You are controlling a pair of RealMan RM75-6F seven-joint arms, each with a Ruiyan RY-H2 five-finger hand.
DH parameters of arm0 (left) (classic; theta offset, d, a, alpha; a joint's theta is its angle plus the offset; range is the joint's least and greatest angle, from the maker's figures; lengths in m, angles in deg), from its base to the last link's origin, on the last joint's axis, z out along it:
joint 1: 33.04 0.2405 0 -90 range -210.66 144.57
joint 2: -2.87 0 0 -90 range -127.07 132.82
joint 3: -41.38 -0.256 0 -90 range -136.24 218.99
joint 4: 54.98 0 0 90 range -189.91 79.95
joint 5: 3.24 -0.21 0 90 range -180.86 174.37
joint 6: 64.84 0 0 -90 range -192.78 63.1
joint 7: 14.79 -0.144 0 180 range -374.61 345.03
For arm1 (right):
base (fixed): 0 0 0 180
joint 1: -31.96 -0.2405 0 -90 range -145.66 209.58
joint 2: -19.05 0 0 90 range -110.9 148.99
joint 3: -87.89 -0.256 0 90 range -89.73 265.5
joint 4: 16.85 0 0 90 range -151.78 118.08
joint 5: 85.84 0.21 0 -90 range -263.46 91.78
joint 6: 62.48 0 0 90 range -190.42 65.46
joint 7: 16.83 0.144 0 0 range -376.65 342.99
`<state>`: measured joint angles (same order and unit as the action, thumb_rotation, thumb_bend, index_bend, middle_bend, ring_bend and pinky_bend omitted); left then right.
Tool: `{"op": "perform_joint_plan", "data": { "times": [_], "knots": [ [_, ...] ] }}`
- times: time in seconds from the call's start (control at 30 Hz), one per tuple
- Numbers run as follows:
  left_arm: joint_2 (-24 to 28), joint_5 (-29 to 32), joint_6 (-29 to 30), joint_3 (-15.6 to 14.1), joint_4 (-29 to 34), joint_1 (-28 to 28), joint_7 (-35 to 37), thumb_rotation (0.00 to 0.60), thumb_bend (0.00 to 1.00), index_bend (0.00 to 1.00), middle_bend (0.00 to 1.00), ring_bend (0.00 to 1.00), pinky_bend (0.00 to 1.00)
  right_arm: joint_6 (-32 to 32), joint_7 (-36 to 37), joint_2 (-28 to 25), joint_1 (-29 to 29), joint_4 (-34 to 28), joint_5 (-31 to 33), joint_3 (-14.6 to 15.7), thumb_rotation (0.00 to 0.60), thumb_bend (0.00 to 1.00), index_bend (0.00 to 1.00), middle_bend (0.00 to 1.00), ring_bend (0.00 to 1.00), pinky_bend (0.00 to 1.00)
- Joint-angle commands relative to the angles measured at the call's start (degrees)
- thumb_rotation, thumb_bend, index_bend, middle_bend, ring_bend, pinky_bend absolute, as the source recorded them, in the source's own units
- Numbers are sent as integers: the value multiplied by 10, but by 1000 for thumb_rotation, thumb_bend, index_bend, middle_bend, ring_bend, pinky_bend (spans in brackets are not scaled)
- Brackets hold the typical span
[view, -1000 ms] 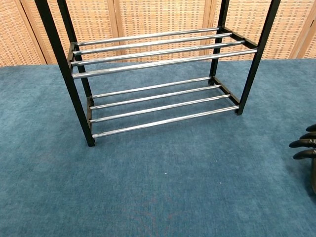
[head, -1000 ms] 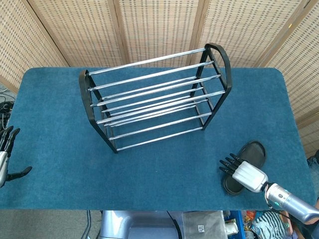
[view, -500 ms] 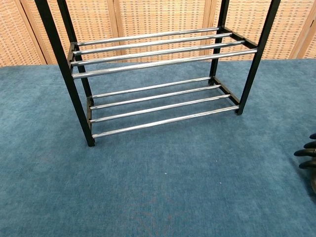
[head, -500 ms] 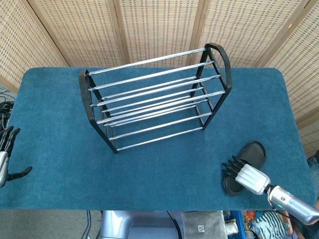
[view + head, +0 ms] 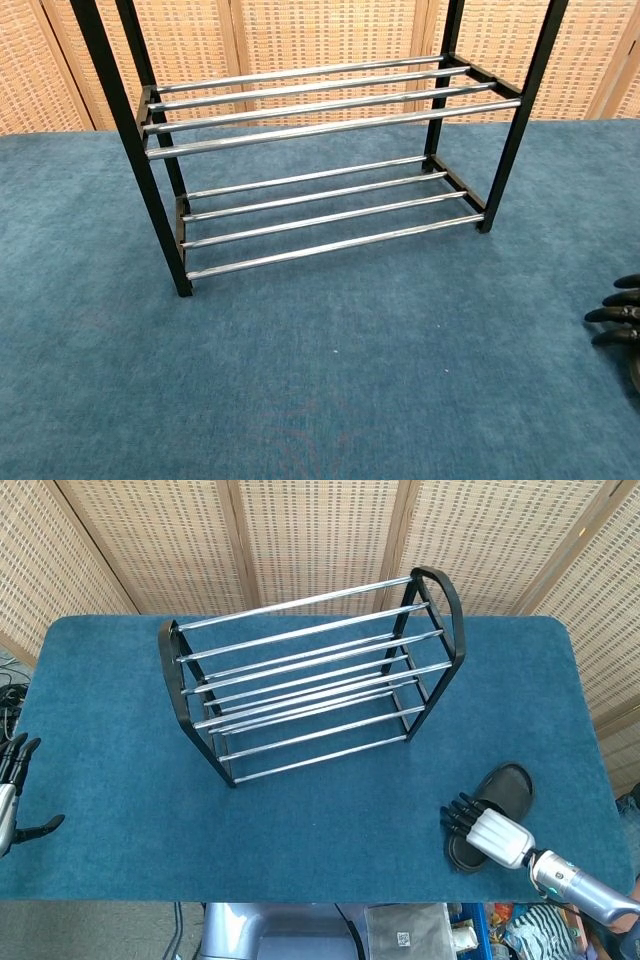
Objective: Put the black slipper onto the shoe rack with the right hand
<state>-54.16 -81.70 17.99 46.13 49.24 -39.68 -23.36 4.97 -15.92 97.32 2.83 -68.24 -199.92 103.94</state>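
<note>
The black slipper (image 5: 497, 805) is seen at five o'clock on the blue surface (image 5: 120, 730), its middle hidden by the right hand (image 5: 487, 826); whether it is gripped cannot be told. The shoe rack (image 5: 310, 675) stands well apart at eleven o'clock. The left hand (image 5: 14, 795), partly cut off, is spread.

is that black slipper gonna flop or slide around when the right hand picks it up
The black slipper looks like a flat moulded slide, so it is probably light and somewhat bendy, apt to droop if held by one end. Lying flat on the blue carpeted table, it should not roll or tip. The right hand is over its near half; whether it grips is unclear.
</note>
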Motion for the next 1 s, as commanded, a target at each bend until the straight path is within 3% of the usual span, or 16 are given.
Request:
{"op": "perform_joint_plan", "data": {
  "times": [0.03, 0.1, 0.17, 0.27, 0.6, 0.8, 1.0],
  "knots": [
    [0, 1, -1, 0, 0, -1, 0, 600, 125, 0, 0, 0, 0, 24, 14, 11, 2, 19, -9, 5, 600, 138, 370, 343, 216, 184],
    [0, 1, -2, 0, 0, -1, -1, 600, 125, 0, 0, 0, 0, 43, 29, 19, 3, 34, -18, 10, 600, 358, 530, 486, 344, 337],
    [0, 1, -3, 0, 1, -1, -2, 600, 125, 0, 0, 0, 0, 59, 40, 25, 4, 48, -26, 16, 600, 515, 586, 537, 393, 388],
    [0, 1, -3, 0, 0, -1, -1, 600, 125, 0, 0, 0, 0, 79, 45, 32, 6, 65, -34, 20, 600, 640, 595, 547, 404, 395],
    [0, 1, -4, -1, 0, -2, 1, 600, 125, 0, 0, 0, 0, 160, -34, 25, 0, 76, -76, 24, 600, 653, 596, 545, 405, 395],
    [1, 2, -5, -1, 0, -2, 2, 600, 125, 0, 0, 0, 0, 191, -99, 6, -19, 51, -110, 23, 600, 653, 596, 540, 405, 395],
    [1, 3, -6, 0, 1, -3, 1, 600, 125, 0, 0, 0, 0, 184, -170, -24, -60, -15, -152, 22, 600, 653, 596, 534, 405, 395]
  ]
}}
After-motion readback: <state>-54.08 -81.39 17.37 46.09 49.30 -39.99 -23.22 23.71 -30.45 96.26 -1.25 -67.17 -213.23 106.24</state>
